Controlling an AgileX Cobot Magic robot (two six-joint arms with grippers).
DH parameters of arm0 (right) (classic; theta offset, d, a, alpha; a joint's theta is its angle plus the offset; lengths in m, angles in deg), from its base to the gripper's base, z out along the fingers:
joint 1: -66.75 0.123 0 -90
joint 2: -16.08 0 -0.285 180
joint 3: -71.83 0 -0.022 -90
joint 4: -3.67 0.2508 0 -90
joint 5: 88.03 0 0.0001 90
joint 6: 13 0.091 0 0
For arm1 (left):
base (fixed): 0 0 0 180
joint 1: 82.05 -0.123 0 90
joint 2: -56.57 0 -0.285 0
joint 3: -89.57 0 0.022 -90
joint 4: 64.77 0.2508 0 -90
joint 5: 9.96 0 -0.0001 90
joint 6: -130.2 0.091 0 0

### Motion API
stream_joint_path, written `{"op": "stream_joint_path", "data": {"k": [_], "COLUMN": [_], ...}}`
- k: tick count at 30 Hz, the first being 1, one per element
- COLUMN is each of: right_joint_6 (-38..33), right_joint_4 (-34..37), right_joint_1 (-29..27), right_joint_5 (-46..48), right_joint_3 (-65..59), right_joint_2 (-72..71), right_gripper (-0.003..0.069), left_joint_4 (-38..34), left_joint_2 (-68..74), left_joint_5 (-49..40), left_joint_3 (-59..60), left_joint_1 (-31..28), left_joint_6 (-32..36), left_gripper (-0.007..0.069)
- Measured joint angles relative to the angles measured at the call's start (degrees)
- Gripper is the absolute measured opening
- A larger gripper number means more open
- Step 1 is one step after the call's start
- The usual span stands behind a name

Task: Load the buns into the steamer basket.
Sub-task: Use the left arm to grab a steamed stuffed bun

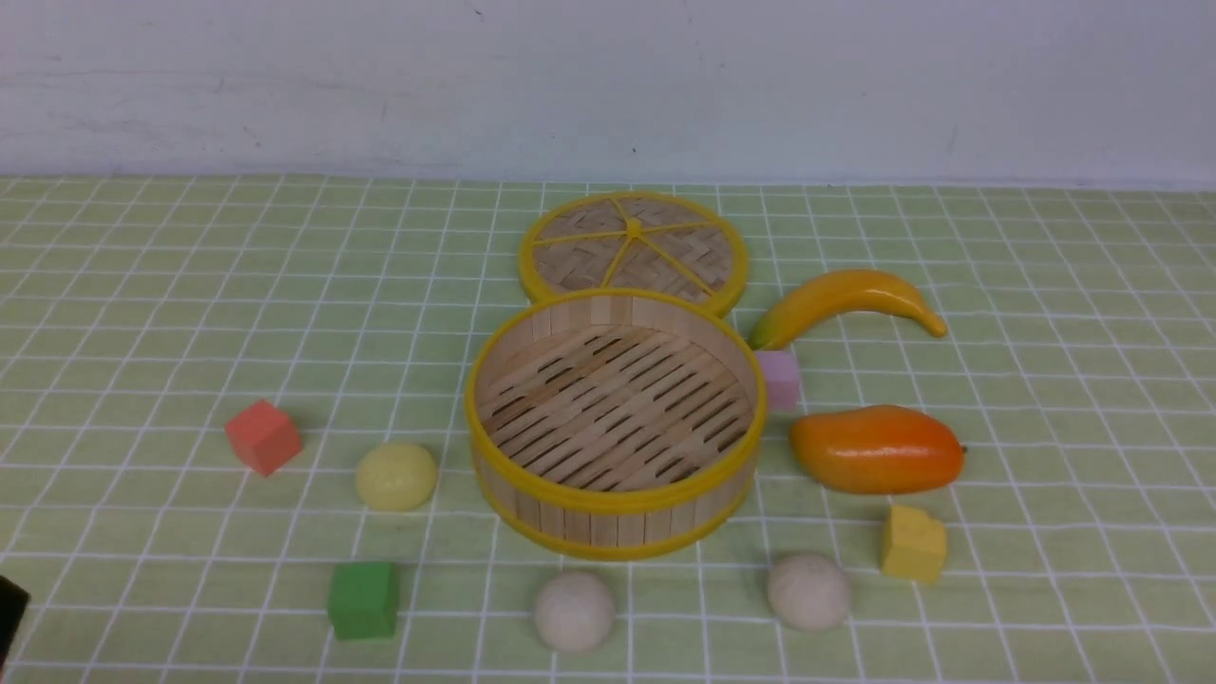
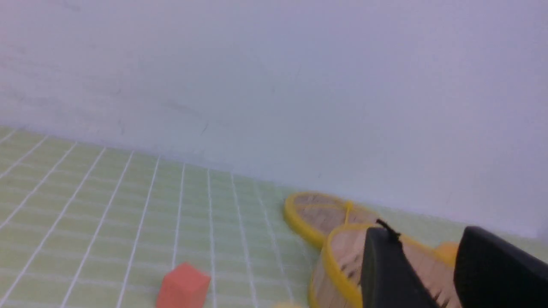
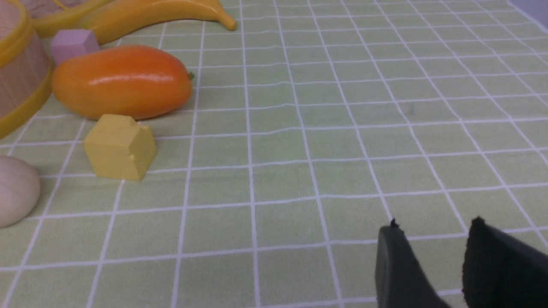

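Left gripper [image 2: 428, 233], jaws apart and empty, hides part of the steamer basket [image 2: 338, 265]. Right gripper [image 3: 434, 224], likewise spread, hangs over the counter [image 3: 299, 171]; a beige bun [image 3: 13, 194] is cut off.

Front camera sits high on the robot's side, looking forward and down across the table [image 1: 142, 285] to the wall [image 1: 608, 76]. Left wrist camera skims low, aimed at that wall; right wrist camera hugs the table. All three catch the steamer basket [image 1: 589, 522].
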Motion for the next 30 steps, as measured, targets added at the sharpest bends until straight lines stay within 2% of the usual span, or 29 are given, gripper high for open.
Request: {"op": "stream_joint_path", "data": {"k": [2,3,6,8,9,10,11,15,16,17,19,25,30], "right_joint_6": [0.00,0.00,0.00,0.00,0.00,0.00,0.00,0.00,0.00,0.00,0.00,0.00,0.00], "right_joint_4": [0.00,0.00,0.00,0.00,0.00,0.00,0.00,0.00,0.00,0.00,0.00,0.00,0.00], "right_joint_1": [0.00,0.00,0.00,0.00,0.00,0.00,0.00,0.00,0.00,0.00,0.00,0.00,0.00], "right_joint_5": [0.00,0.00,0.00,0.00,0.00,0.00,0.00,0.00,0.00,0.00,0.00,0.00,0.00], "right_joint_3": [0.00,0.00,0.00,0.00,0.00,0.00,0.00,0.00,0.00,0.00,0.00,0.00,0.00], "right_joint_2": [0.00,0.00,0.00,0.00,0.00,0.00,0.00,0.00,0.00,0.00,0.00,0.00,0.00], "right_gripper": [0.0241,0.0241,0.0241,0.0241,0.0241,0.0241,0.0241,0.0241,0.0241,0.0241,0.0241,0.0241,0.0241], "left_joint_4": [-1.43,-1.43,-1.40,-0.93,-0.93,-0.93,-0.93,-0.93,-0.93,-0.93,-0.93,-0.93,-4.35], "left_joint_2": [0.00,0.00,0.00,1.27,1.53,4.90,4.90,17.76,20.94,21.57,30.05,41.94,54.75], "left_joint_5": [6.53,6.53,4.97,-0.45,-0.45,-5.14,-5.76,-25.28,-29.64,-29.64,-38.73,-39.80,-39.66], "left_joint_3": [-0.26,-0.41,-4.86,-14.21,-14.21,-21.53,-22.38,-40.12,-42.83,-43.29,-47.44,-48.59,-48.95], "left_joint_1": [0.00,0.00,0.00,0.00,0.00,0.00,0.00,0.00,0.00,0.00,0.00,0.00,0.00], "left_joint_6": [-2.74,-2.74,-4.96,-5.53,-5.53,-5.78,-5.88,-6.73,-6.73,-6.73,-6.73,-6.78,-6.90], "left_gripper": [0.0238,0.0238,0.0238,0.0238,0.0238,0.0238,0.0238,0.0238,0.0238,0.0238,0.0238,0.0238,0.0238]}}
